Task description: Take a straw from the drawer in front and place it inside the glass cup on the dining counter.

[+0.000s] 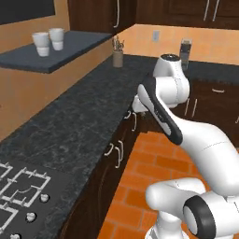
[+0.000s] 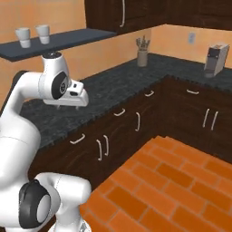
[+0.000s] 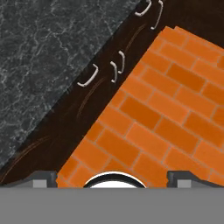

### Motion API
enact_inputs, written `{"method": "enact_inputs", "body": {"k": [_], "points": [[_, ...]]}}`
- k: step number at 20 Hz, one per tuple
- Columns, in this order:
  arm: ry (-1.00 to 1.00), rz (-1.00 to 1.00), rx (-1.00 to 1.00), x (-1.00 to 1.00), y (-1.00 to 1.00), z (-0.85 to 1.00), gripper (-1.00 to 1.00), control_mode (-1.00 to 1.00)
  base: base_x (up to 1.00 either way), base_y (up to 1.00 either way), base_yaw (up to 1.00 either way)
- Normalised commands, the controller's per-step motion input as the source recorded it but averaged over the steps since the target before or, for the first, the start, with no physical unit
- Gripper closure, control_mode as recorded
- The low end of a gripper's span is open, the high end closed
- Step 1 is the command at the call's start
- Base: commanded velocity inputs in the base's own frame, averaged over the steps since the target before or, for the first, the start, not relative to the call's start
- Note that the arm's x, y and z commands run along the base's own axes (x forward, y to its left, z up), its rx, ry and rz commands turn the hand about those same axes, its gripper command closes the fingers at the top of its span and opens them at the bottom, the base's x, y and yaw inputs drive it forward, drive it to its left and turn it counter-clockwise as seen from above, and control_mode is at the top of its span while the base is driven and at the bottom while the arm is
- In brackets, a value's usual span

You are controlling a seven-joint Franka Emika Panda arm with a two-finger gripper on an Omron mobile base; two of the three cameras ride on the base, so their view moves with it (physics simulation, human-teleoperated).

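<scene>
Below black counter (image 3: 39, 65), dark drawer (image 3: 89, 85), silver handle (image 3: 89, 77)

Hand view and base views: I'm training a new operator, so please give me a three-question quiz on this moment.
1. True or false: the gripper is open and holds nothing.
2. In the hand view, what lies beside the cabinets, opposite the black worktop? A. brick floor B. a sink C. a rug
3. Fill in: ___ white cups stand on the shelf.

Key: 1 true; 2 A; 3 two.
</scene>
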Motion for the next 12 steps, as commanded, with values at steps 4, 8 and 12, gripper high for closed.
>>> {"method": "enact_inputs", "body": {"k": [4, 8, 12], "points": [[0.00, 0.00, 0.00, 0.00, 0.00, 0.00, -1.00, 1.00, 0.00, 0.71, -0.61], [0.00, 0.00, 0.00, 0.00, 0.00, 0.00, -1.00, 1.00, -0.37, 0.82, -0.51], [0.00, 0.00, 0.00, 0.00, 0.00, 0.00, -1.00, 1.00, -0.58, 0.45, -0.32]]}}
